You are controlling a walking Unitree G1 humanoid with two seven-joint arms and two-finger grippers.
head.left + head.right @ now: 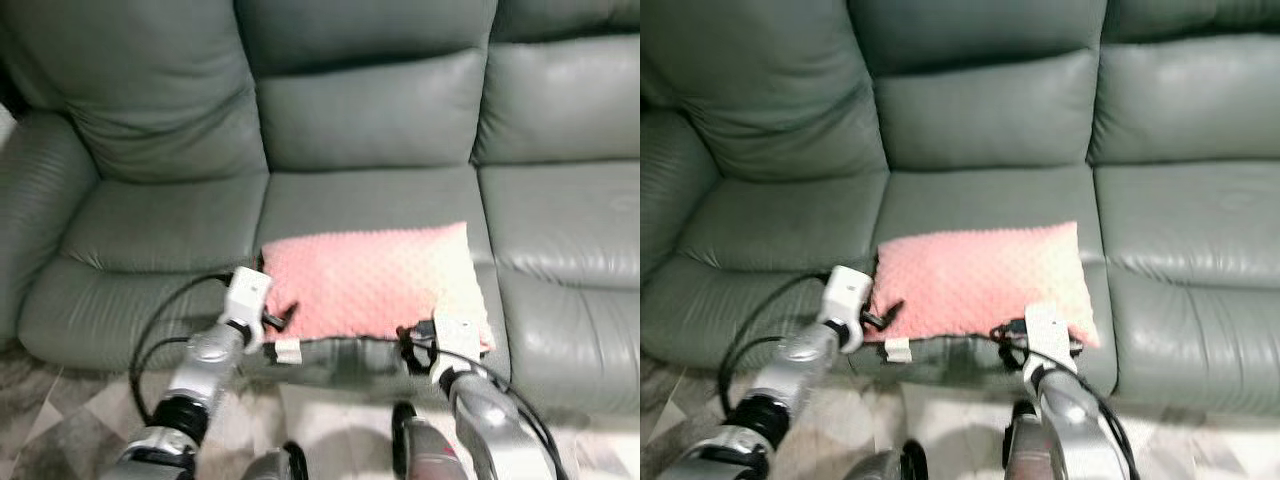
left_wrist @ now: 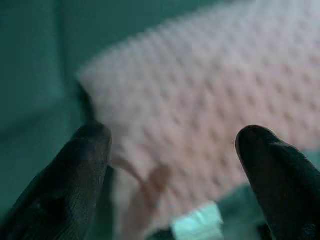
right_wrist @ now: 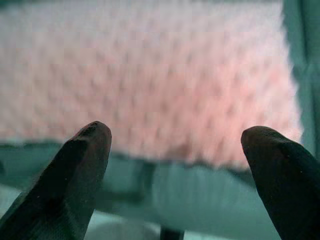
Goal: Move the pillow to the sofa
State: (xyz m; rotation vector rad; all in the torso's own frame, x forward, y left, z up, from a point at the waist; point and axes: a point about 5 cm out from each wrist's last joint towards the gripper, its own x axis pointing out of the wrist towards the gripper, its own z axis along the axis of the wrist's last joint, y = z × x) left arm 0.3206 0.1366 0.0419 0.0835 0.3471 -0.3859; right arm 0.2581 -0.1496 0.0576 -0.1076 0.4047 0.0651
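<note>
Home lvg rm; leather sofa (image 1: 370, 120)

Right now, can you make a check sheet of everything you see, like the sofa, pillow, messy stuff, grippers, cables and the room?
Surface: grey-green leather sofa, middle seat in use.
Job's things: pink pillow lies flat on the middle seat, near the front edge.
Clutter: nothing seen.
Grippers: left gripper open at the pillow's near left corner; right gripper open at its near right edge. Neither grips it.
Cables: black cable loops beside the left arm.
Surroundings: patterned floor below the sofa.
</note>
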